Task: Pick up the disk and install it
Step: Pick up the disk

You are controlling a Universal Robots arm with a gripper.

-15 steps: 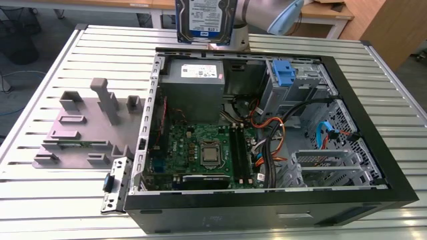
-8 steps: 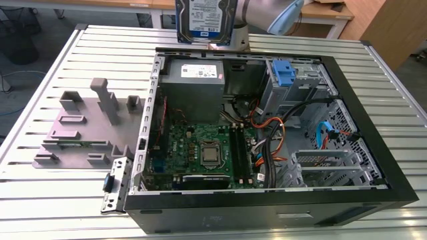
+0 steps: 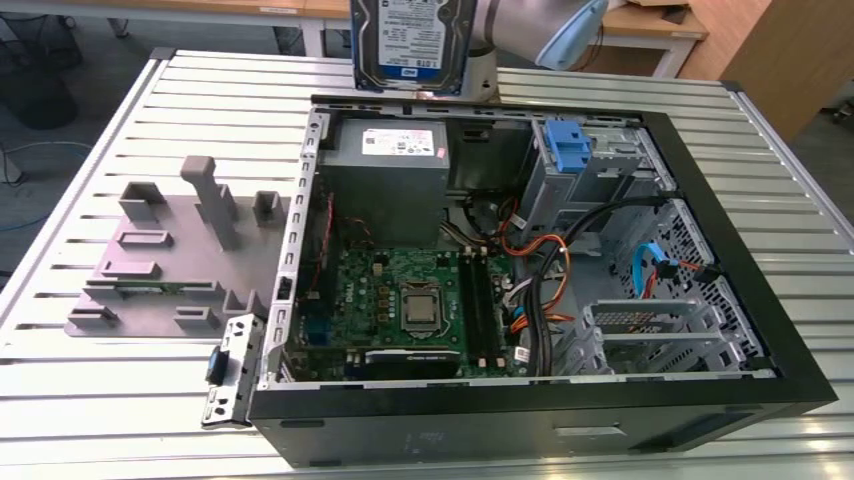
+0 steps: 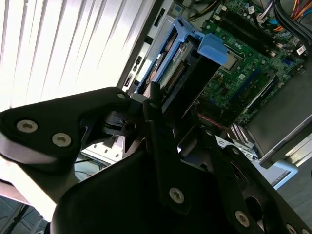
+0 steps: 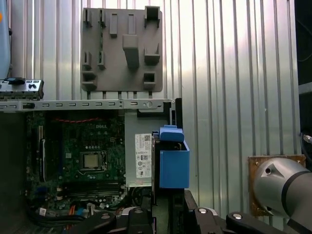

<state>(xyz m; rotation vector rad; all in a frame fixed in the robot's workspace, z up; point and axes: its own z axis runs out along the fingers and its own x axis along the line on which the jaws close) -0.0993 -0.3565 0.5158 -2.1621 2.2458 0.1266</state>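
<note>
While the end effector [image 4: 175, 106] is closed on it, the flat rectangular metal disk [image 3: 410, 45] with a white-and-blue label and blue plastic carrier rails is held upright in the air, label toward the exterior camera. It sits above the far edge of the open black computer tower case [image 3: 743, 250], clear of everything inside. In the second wrist view the black fingers [image 4: 163, 146] press against the two broad faces of the disk [image 4: 183, 73], whose blue carrier end points toward the case interior. In the first wrist view the disk [image 5: 174, 168] appears edge-on. The case lies on its side on the ribbed silver metal desk [image 3: 80, 380], its side panel off. Inside it are the green motherboard [image 3: 400, 300], the grey power-supply box with a white label [image 3: 387, 165] almost directly below the disk, and a bare blue plastic bracket [image 3: 567, 150] in the drive bay toward the exterior view's right. A grey plastic fixture plate with raised slots [image 3: 160, 270] lies on the desk just beside the case, on the exterior view's left. The light grey robot arm [image 3: 541, 25] rises behind the disk.
</note>
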